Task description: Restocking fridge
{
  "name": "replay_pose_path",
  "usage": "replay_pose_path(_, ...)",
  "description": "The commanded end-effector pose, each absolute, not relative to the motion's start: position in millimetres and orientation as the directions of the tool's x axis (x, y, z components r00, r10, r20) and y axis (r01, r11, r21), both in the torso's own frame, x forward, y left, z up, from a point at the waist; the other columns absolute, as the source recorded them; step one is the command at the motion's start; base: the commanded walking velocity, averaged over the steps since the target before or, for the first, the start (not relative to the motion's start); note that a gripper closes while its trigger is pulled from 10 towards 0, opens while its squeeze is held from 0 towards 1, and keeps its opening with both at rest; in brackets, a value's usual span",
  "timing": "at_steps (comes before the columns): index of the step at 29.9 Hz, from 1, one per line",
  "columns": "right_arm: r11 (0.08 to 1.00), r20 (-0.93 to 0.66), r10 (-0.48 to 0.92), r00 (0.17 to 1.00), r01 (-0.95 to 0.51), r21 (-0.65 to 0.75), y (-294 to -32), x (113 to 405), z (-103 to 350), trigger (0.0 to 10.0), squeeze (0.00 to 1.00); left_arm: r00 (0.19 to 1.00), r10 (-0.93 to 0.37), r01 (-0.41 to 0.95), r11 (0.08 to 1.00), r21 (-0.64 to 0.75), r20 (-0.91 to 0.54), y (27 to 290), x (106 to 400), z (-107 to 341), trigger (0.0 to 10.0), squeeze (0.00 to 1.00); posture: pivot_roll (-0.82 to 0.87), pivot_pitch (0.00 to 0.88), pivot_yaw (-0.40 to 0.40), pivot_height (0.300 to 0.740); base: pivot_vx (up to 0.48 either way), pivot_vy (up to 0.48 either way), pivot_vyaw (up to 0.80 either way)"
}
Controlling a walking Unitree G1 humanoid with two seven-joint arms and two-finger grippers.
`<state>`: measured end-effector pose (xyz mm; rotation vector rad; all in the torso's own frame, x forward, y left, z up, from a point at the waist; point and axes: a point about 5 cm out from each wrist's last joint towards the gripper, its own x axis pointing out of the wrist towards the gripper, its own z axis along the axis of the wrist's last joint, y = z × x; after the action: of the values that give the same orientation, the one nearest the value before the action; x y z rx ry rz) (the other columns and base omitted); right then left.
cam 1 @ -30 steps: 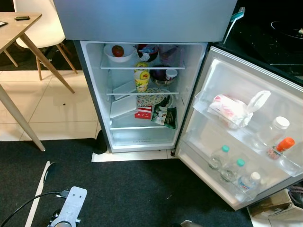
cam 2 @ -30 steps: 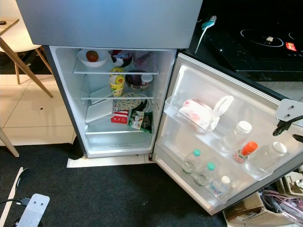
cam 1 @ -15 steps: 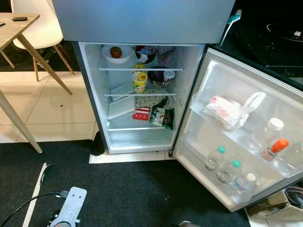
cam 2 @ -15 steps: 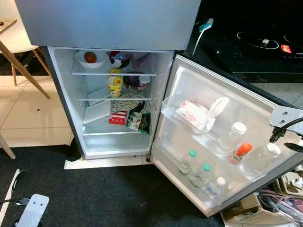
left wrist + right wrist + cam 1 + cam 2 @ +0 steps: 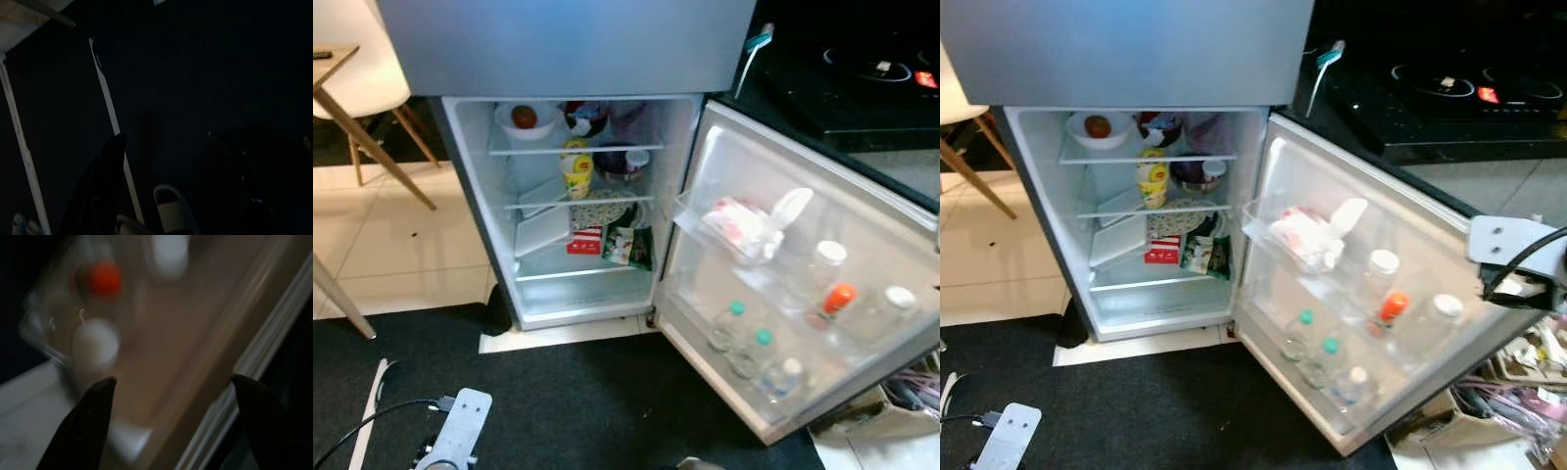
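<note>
In the left eye view the fridge (image 5: 578, 196) fills the upper middle of the frame, its lower compartment standing open under a grey upper door. On the top shelf sits a white bowl (image 5: 525, 118) with a red fruit in it; below it a yellow tub (image 5: 575, 168) stands on the second shelf, and lower down lie a patterned plate (image 5: 599, 208), a red carton (image 5: 584, 241) and a green packet (image 5: 631, 245). The fridge door (image 5: 803, 284) swings out to the right of the frame. Its upper rack holds a pink-and-white bag (image 5: 749, 223), a white-capped bottle (image 5: 824, 262) and an orange-capped bottle (image 5: 835, 300), and its lowest rack three small water bottles (image 5: 749, 343). A black mat (image 5: 587, 401) covers the lower frame, and the left arm's silver wrist plate (image 5: 458, 426) shows at the bottom left.

In the right eye view the same open fridge sits at upper left, and a black hob (image 5: 1449, 93) lies at upper right. The right arm's silver wrist plate (image 5: 1518, 245) is at the right edge, just beside the door's outer rim.

The left wrist view is very dark: the left gripper (image 5: 171, 196) hangs over the mat, and I cannot tell how its fingers stand.

In the right wrist view, blurred, the right gripper (image 5: 171, 396) has its two black fingers (image 5: 90, 421) spread wide and empty, with the orange and white caps in the door rack beyond them.
</note>
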<state>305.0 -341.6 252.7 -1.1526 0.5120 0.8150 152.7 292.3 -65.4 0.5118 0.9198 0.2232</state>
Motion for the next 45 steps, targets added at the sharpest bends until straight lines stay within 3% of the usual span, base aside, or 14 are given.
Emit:
replay_pose_path(1,0.146,-0.710,0.360,0.605,-0.789,-0.597,-328.7,307.0,258.1,10.0,0.00,0.580,0.391,0.047,0.860,0.508,-0.715,290.1,148.6,-68.4,10.0,0.00,-0.05,0.046,-0.036,0.706,0.000,0.000,0.00)
replay_pose_path(5,0.113,-0.497,0.579,0.647,-0.667,-0.737,-279.7,306.1,322.5,10.0,0.00,0.581,0.393,0.045,0.859,0.510,-0.713,291.2,148.7,-67.9,10.0,0.00,-0.04,0.043,-0.034,0.706,0.000,0.000,0.00)
replay_pose_path(8,0.170,-0.352,0.669,0.655,-0.596,-0.785,-265.5,301.1,358.6,10.0,0.00,0.579,0.395,0.046,0.858,0.512,-0.713,292.3,147.8,-67.8,10.0,0.00,-0.04,0.043,-0.034,0.706,0.000,0.000,0.00)
replay_pose_path(11,0.254,-0.191,0.640,0.744,-0.439,-0.862,-271.0,301.3,393.8,10.0,0.00,0.575,0.398,0.047,0.856,0.515,-0.715,293.2,146.4,-68.0,10.0,0.00,-0.04,0.045,-0.035,0.706,0.000,0.000,0.00)
replay_pose_path(13,0.293,-0.136,0.568,0.812,-0.354,-0.888,-283.2,305.3,399.3,10.0,0.00,0.575,0.398,0.046,0.856,0.514,-0.715,292.7,146.4,-68.2,10.0,0.00,-0.04,0.044,-0.037,0.706,0.000,0.000,0.00)
replay_pose_path(15,0.361,-0.083,0.371,0.925,-0.227,-0.905,-313.4,315.7,392.5,10.0,0.00,0.574,0.397,0.045,0.858,0.512,-0.716,291.7,146.5,-68.7,10.0,0.00,-0.04,0.043,-0.039,0.706,0.000,0.000,0.00)
replay_pose_path(18,0.387,-0.055,0.140,0.989,-0.106,-0.916,-345.8,320.3,375.3,10.0,0.00,0.574,0.395,0.044,0.860,0.508,-0.717,289.3,146.4,-69.7,10.0,0.00,-0.04,0.041,-0.045,0.706,0.000,0.000,0.00)
replay_pose_path(21,0.392,-0.045,0.037,0.998,-0.056,-0.918,-359.9,320.3,367.3,10.0,0.00,0.574,0.393,0.043,0.861,0.507,-0.718,288.4,146.3,-70.0,10.0,0.00,-0.04,0.041,-0.045,0.706,0.000,0.000,0.00)
replay_pose_path(23,0.356,-0.008,-0.215,0.977,0.071,-0.932,-393.1,314.1,351.0,10.0,0.00,0.574,0.392,0.042,0.863,0.504,-0.719,287.0,145.9,-70.8,10.0,0.00,-0.04,0.041,-0.050,0.706,0.000,0.000,0.00)
replay_pose_path(26,0.298,0.023,-0.385,0.923,0.148,-0.943,-418.4,303.1,339.4,10.0,0.00,0.573,0.394,0.038,0.863,0.503,-0.719,286.9,145.5,-70.9,10.0,0.00,-0.04,0.041,-0.051,0.706,0.000,0.000,0.00)
replay_pose_path(28,0.230,-0.022,-0.503,0.864,0.109,-0.967,-440.7,289.1,318.0,10.0,0.00,0.570,0.402,0.027,0.863,0.505,-0.717,289.2,144.9,-70.3,10.0,0.00,-0.04,0.041,-0.051,0.706,0.000,0.000,0.00)
replay_pose_path(31,0.224,-0.085,-0.532,0.842,0.043,-0.974,-448.0,282.9,303.8,10.0,0.00,0.568,0.405,0.024,0.862,0.507,-0.716,290.4,144.3,-70.0,10.0,0.00,-0.04,0.041,-0.051,0.706,0.000,0.000,0.00)
replay_pose_path(39,0.311,-0.430,-0.535,0.727,-0.304,-0.901,-461.3,259.1,234.1,10.0,0.00,0.566,0.406,0.025,0.862,0.507,-0.718,290.2,143.4,-70.5,10.0,0.00,-0.04,0.042,-0.051,0.706,0.000,0.000,0.00)
replay_pose_path(45,0.355,-0.480,-0.504,0.718,-0.335,-0.873,-459.5,257.5,223.3,10.0,0.00,0.569,0.402,0.027,0.863,0.505,-0.718,289.3,144.6,-70.4,10.0,0.00,-0.04,0.044,-0.047,0.706,0.000,0.000,0.00)
